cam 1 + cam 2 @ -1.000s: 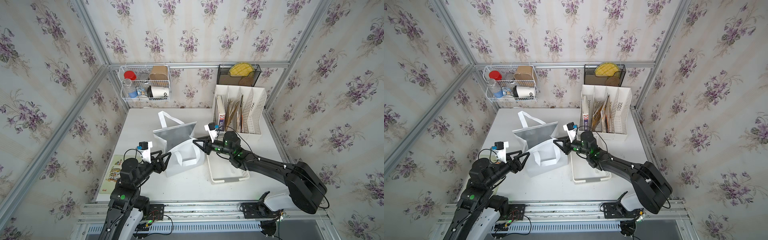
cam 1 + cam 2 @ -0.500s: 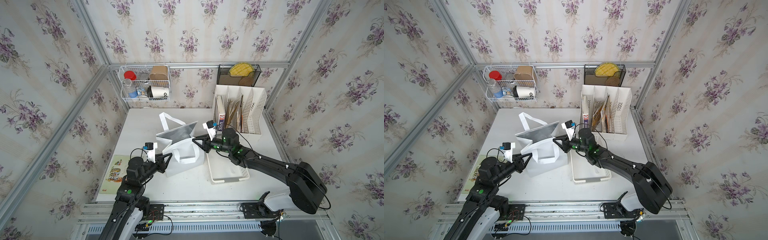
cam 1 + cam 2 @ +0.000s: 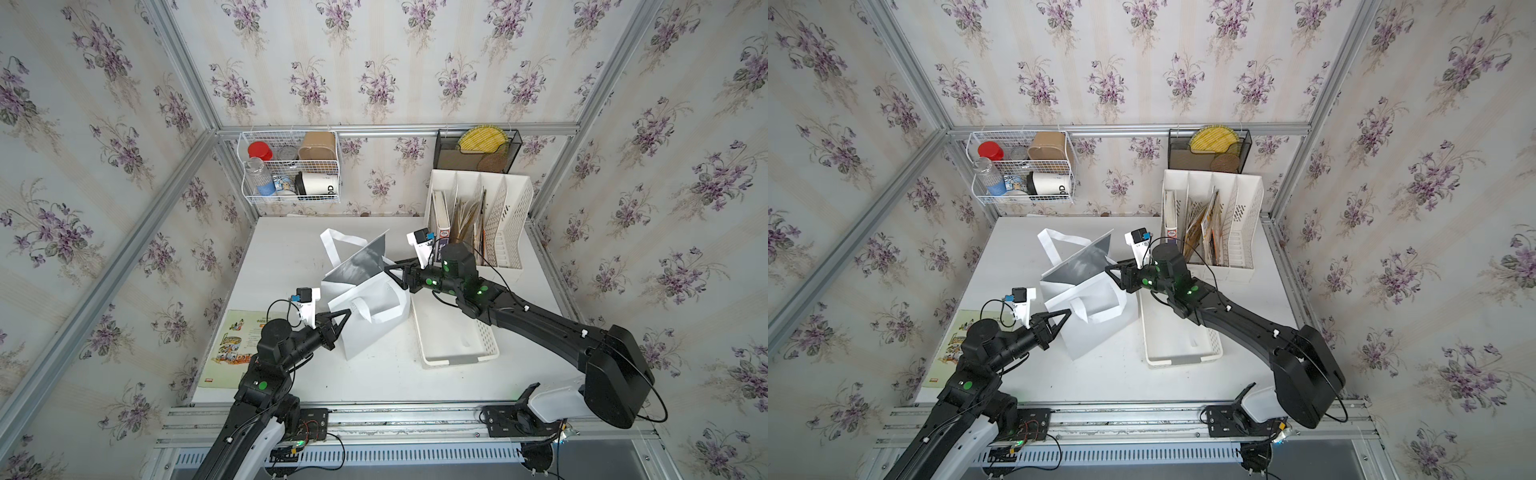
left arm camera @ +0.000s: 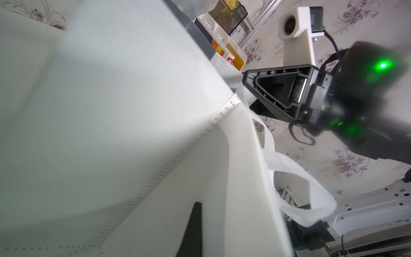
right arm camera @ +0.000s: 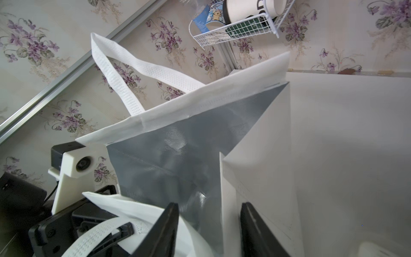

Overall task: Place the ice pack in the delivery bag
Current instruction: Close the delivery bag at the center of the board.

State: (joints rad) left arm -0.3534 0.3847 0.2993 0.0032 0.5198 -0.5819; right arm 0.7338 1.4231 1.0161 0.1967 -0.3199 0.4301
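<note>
You brought your left gripper [image 3: 347, 313] in and pinched the delivery bag [image 3: 365, 332] by its near rim. Your right gripper [image 3: 390, 267] loosened, jaws spread astride the rim at the bag's right side. The bag stood beside the basket [image 3: 488, 341].

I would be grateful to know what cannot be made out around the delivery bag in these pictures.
- Ice pack: recognisable in no view; the walls of the delivery bag hide its floor in both top views.
- Left claw: shut at the rim; fabric hides whether strap or wall is pinched.
- Left wrist view: the near bag wall is blurred.
</note>
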